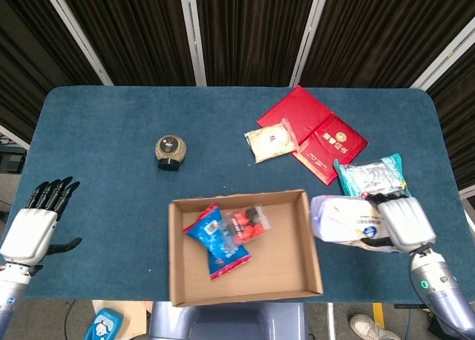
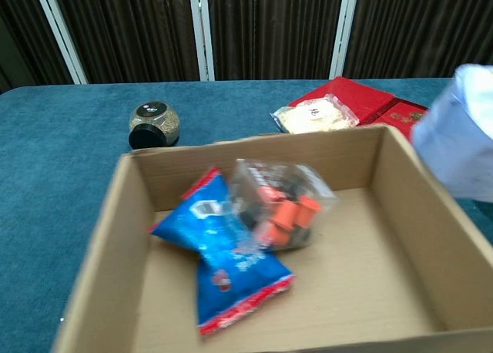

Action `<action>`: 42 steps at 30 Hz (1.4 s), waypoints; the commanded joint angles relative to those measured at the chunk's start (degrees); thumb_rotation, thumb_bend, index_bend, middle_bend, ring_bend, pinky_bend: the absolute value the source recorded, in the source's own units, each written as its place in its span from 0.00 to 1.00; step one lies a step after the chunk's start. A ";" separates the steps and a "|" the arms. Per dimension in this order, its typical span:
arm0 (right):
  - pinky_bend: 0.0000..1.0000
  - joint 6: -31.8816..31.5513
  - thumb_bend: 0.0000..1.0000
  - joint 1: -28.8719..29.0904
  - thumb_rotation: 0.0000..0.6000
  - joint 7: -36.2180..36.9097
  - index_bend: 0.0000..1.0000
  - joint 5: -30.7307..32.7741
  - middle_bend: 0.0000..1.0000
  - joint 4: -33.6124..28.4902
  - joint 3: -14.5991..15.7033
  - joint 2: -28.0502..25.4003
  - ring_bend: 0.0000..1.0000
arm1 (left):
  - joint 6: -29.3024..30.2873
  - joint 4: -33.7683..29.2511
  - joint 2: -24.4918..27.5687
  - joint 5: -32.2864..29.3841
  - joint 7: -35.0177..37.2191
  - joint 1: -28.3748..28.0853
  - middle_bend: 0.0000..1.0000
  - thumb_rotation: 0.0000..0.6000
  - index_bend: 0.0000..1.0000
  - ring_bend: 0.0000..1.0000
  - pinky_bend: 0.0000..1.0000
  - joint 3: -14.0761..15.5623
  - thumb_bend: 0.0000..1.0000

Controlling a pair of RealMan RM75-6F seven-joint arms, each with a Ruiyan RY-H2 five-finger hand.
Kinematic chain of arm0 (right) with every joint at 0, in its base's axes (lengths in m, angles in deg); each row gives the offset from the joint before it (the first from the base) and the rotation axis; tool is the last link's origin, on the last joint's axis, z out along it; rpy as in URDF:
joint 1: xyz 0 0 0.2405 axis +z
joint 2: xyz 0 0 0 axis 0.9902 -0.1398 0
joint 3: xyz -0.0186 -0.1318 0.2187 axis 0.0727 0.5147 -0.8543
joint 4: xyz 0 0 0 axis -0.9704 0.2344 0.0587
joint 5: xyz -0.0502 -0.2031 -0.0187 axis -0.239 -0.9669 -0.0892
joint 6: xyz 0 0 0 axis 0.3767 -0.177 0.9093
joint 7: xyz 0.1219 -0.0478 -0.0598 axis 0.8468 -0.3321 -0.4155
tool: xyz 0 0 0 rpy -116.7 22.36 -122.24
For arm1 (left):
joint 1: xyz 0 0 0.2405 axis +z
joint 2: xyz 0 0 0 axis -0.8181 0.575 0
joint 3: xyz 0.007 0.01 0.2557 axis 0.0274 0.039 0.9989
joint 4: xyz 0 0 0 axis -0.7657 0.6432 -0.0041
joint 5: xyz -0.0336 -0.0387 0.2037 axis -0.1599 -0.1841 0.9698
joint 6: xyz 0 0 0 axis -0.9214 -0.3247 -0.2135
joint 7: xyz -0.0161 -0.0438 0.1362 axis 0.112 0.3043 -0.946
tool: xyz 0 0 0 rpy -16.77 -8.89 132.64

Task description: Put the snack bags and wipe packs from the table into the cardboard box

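The open cardboard box (image 1: 304, 269) (image 2: 400, 237) sits at the table's front middle. Inside lie a blue snack bag (image 1: 215, 240) (image 2: 223, 257) and a clear bag of red and black sweets (image 1: 249, 223) (image 2: 281, 203). My right hand (image 1: 404, 223) grips a white wipe pack (image 1: 343, 220) (image 2: 460, 137) just right of the box's right wall, lifted off the table. A teal wipe pack (image 1: 371, 174) lies behind it. A small pale snack bag (image 1: 270, 140) (image 2: 316, 115) rests partly on an open red certificate folder. My left hand (image 1: 33, 227) hovers at the table's front left with fingers spread, holding nothing.
An open red certificate folder lies at the back right. A round glass jar with a black lid (image 1: 170, 151) (image 2: 153, 125) stands on the blue cloth behind the box's left side. A chair back (image 1: 230, 321) is below the table's front edge.
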 commanded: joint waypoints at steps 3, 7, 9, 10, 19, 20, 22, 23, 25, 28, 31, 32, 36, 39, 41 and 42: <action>0.73 0.11 0.12 2.64 1.00 -5.08 0.74 -3.10 0.68 -10.46 -1.50 -1.90 0.66 | 0.09 0.05 0.15 0.28 0.38 0.23 0.00 1.00 0.00 0.00 0.00 -0.44 0.00; 0.73 1.75 0.12 4.59 1.00 -11.43 0.74 -3.56 0.68 -14.09 -1.23 1.05 0.66 | -0.03 0.28 0.35 0.32 0.97 0.45 0.00 1.00 0.00 0.00 0.00 -0.81 0.00; 0.73 1.97 0.12 5.52 1.00 -14.23 0.74 -2.19 0.68 -14.56 -1.71 2.50 0.66 | -0.23 0.44 0.40 0.38 1.22 0.55 0.00 1.00 0.00 0.00 0.00 -0.84 0.00; 0.73 1.93 0.12 6.00 1.00 -15.48 0.74 -1.21 0.68 -14.54 -2.10 3.20 0.66 | -0.33 0.52 0.43 0.43 1.32 0.58 0.00 1.00 0.00 0.00 0.00 -0.86 0.00; 0.73 0.23 0.12 8.12 1.00 -18.16 0.74 8.03 0.68 -15.83 -4.79 4.83 0.66 | -0.32 1.16 0.73 0.29 2.59 0.87 0.00 1.00 0.00 0.00 0.00 -1.81 0.00; 0.73 0.33 0.12 8.17 1.00 -18.19 0.74 7.88 0.68 -16.55 -4.50 4.83 0.66 | -0.30 1.22 0.68 0.22 2.74 0.88 0.00 1.00 0.00 0.00 0.00 -1.97 0.00; 0.73 0.70 0.12 8.40 1.00 -18.48 0.74 7.15 0.68 -17.87 -3.77 5.32 0.66 | -0.35 1.30 0.63 0.16 2.83 0.89 0.00 1.00 0.00 0.00 0.00 -2.19 0.00; 0.73 0.82 0.12 8.55 1.00 -18.91 0.74 6.92 0.68 -18.39 -3.38 5.78 0.66 | -0.37 1.26 0.62 0.18 2.76 0.90 0.00 1.00 0.00 0.00 0.00 -2.25 0.00; 0.73 1.05 0.12 9.14 1.00 -20.34 0.74 6.91 0.68 -19.37 -2.64 7.52 0.66 | -0.31 1.15 0.55 0.46 2.51 0.99 0.00 1.00 0.00 0.00 0.00 -2.29 0.00; 0.73 0.77 0.12 9.89 1.00 -22.38 0.73 7.68 0.68 -20.03 -2.09 10.20 0.66 | -0.22 0.96 0.53 0.81 2.39 1.11 0.00 1.00 0.00 0.00 0.00 -2.34 0.00; 0.73 0.28 0.12 10.96 1.00 -25.34 0.73 9.28 0.67 -20.48 -1.42 13.93 0.65 | -0.11 0.95 0.65 1.03 2.60 1.28 0.00 1.00 0.00 0.00 0.00 -2.45 0.00; 0.73 0.14 0.12 11.32 1.00 -26.19 0.72 9.96 0.67 -20.57 -1.26 15.07 0.65 | -0.14 0.97 0.69 0.99 2.77 1.33 0.00 1.00 0.00 0.00 0.00 -2.49 0.00; 0.73 -1.14 0.12 12.38 1.00 -29.34 0.71 12.22 0.66 -21.05 -0.84 18.71 0.64 | -0.28 1.22 0.77 0.93 3.16 1.38 0.00 1.00 0.00 0.00 0.00 -2.69 0.00; 0.72 -2.13 0.12 13.21 1.00 -31.07 0.69 13.43 0.64 -21.33 -0.67 21.62 0.63 | -0.49 1.45 0.70 0.90 3.38 1.40 0.00 1.00 0.00 0.00 0.00 -2.80 0.00; 0.72 -2.94 0.12 13.71 1.00 -32.15 0.68 14.09 0.63 -21.33 -0.66 23.48 0.63 | -0.63 1.50 0.70 0.98 3.46 1.43 0.00 1.00 0.00 0.00 0.00 -2.79 0.00; 0.72 -3.34 0.12 13.95 1.00 -32.54 0.68 14.48 0.63 -21.33 -0.70 24.44 0.63 | -0.64 1.56 0.70 1.04 3.43 1.44 0.00 1.00 0.00 0.00 0.00 -2.81 0.00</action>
